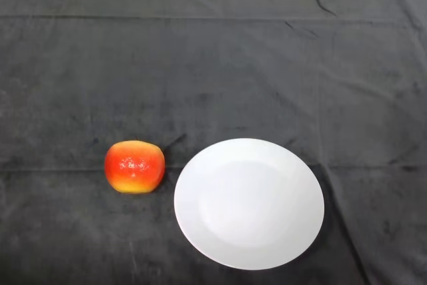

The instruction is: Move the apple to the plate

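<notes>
While you look down from the head view, you see a dark cloth [220, 65] with soft creases covering the table, and a pale strip along the far edge. On it lies a red and yellow apple [135, 166], just left of a white plate [200, 231] and apart from it. Your view shows no hand.

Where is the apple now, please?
In the head view, the apple lies on the dark cloth, left of centre, just to the left of the white plate and not touching it.
</notes>
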